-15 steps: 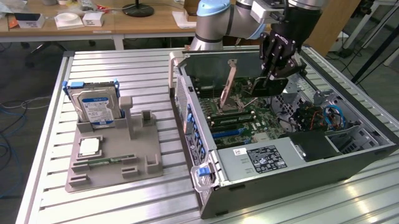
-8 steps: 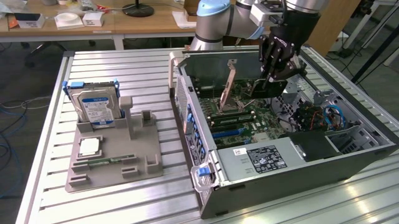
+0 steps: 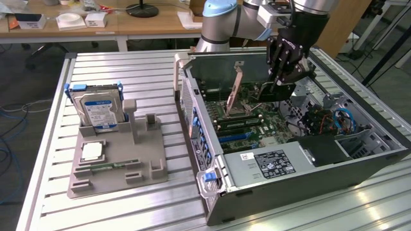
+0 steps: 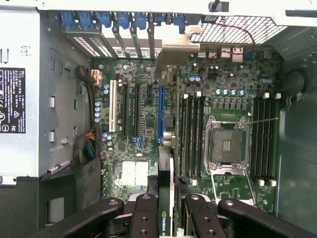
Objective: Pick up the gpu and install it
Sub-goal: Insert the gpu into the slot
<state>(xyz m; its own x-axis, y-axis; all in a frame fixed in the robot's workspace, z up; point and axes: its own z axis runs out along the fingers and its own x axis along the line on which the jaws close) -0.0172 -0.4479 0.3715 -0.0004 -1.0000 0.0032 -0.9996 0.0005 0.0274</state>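
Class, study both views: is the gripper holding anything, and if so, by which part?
Yes. The gripper holds the gpu, seen edge-on over the motherboard. Its fingers pinch the card's two flat faces at the edge nearest the wrist.

Readable along the edge of the gpu, in pale letters on green: "NVIDIA". On the black power-supply label, apparently "DELL" at one end, then rows of certification marks and fine print too small to read. In the exterior view, blue-white hard drive label and white barcode sticker on the power supply: print illegible.
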